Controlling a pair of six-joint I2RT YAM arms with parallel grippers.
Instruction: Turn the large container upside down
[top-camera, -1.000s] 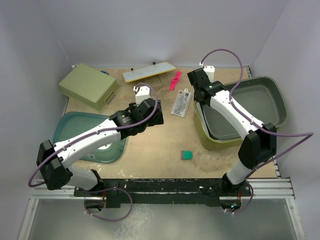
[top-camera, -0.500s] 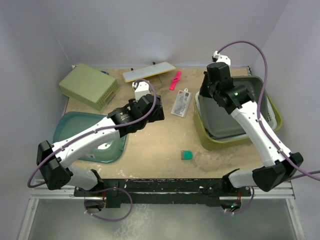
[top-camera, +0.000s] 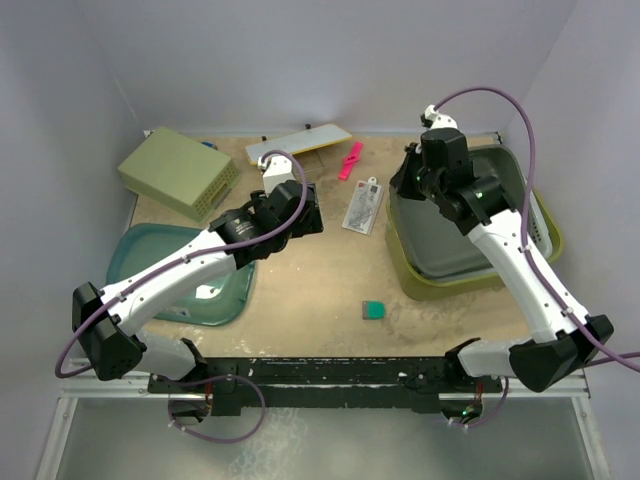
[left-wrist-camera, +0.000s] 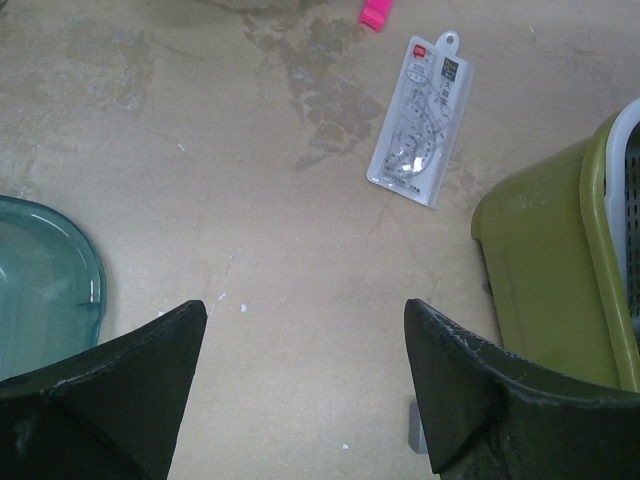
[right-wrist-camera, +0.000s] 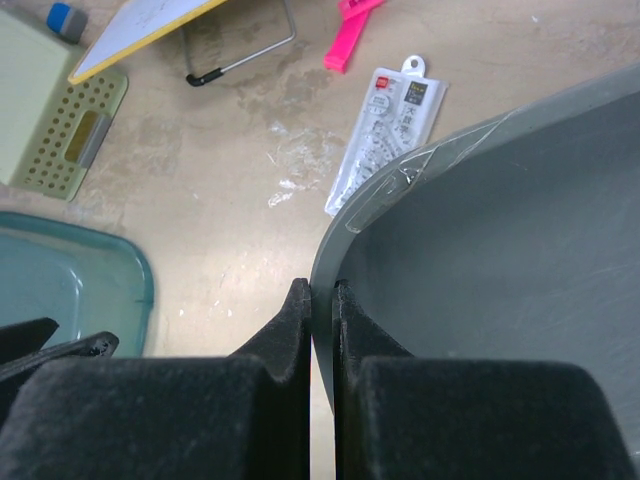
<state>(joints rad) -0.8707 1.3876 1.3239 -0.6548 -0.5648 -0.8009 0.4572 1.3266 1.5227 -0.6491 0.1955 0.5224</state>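
Large container: olive-green tub (top-camera: 452, 286) on the right side of the table (top-camera: 300, 290), open side up; from above only its left wall, near wall and part of its right rim show, the rest lies under the dark grey tub and the right arm

Dark grey tub: (top-camera: 440, 240) nested inside the large container; its left end seems lifted above the olive rim

Right gripper: (right-wrist-camera: 322, 295) clenched on the left rim of the dark grey tub; the right wrist view shows both fingers pinching the thin rim; the top view shows only the gripper head over the tub's far left corner

Left gripper: (left-wrist-camera: 302, 310) released, fingers wide apart with only bare table between them, over the middle of the table; the spread is plain in the left wrist view, not from above

Left wrist view: the large container's left wall at the right edge, apart from the fingers; a pale perforated surface inside its rim, too cropped to identify

Flat clear pack: (top-camera: 362, 208) on the table left of the large container, not touching it; in all three views

Top view and, in part, left wrist view: small green block (top-camera: 373, 310) near the middle front

Left side: teal tray (top-camera: 175, 275) near, partly under the left arm; pale green basket (top-camera: 178, 172) far

Far edge: yellow board (right-wrist-camera: 140, 30); pink piece (top-camera: 351, 160)
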